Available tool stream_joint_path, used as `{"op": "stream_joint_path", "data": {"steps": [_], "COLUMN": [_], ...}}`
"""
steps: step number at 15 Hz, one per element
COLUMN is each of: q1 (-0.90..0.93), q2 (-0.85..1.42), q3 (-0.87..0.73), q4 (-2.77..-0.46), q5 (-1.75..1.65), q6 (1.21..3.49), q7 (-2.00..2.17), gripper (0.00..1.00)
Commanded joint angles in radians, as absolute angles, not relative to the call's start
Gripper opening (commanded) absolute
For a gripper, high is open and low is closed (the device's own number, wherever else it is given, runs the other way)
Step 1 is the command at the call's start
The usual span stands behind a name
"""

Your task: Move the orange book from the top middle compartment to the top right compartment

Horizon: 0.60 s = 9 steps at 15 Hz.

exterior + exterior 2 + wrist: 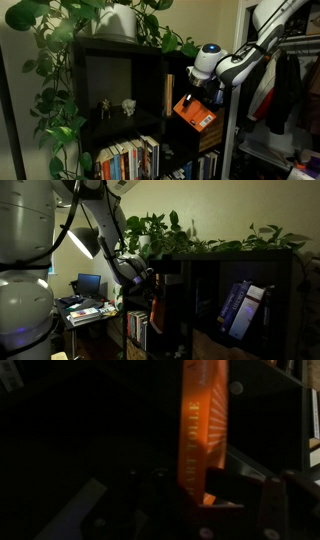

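The orange book (197, 113) hangs tilted at the front of the top middle compartment (186, 66), partly out of the dark shelf unit. My gripper (197, 94) comes in from the right and holds it by its upper part. In the wrist view the orange book (203, 420) stands as a bright strip between the dark fingers (228, 485), with the gripper (196, 488) shut on it. In an exterior view the gripper (150, 280) sits at the shelf front with the orange book (155, 311) edge-on below it. The top right compartment (280, 300) holds blue items (237, 308).
A thin tan upright book (169, 95) stands at the left of the middle cubby. Small figurines (116, 106) occupy the wider left cubby. Pale-spined books (130, 160) fill the row below. Leafy plants (100, 20) trail over the shelf top. Clothes (285, 90) hang to the right.
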<state>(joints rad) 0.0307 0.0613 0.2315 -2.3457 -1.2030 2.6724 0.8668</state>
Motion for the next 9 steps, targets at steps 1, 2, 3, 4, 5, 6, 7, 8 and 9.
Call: {"op": "stream_joint_path", "data": {"steps": [1,2,3,4,5,6,7,8,9], "q1": [0.008,0.008,0.009,0.01,0.01,0.011,0.012,0.014,0.014], "q2": [-0.083,-0.106,-0.13,-0.151,-0.174,-0.193,-0.212,-0.226,-0.234], "q3": [0.217,0.213,0.206,0.199,0.192,0.183,0.176,0.168,0.159], "q4": [-2.454,-2.469,-2.486,-2.501,-2.518,-2.534,-2.551,-2.566,-2.578], "q5": [-1.106,-1.084,-1.066,-1.047,-1.034,-1.016,-1.007,-0.994,-0.985], "q6": [2.746,2.756,2.765,2.776,2.781,2.794,2.8,2.814,2.828], "q7": [0.91,0.922,0.93,0.934,0.945,0.943,0.949,0.946,0.944], "gripper": [0.03,0.01,0.04,0.04,0.03,0.04,0.04,0.04,0.04]}}
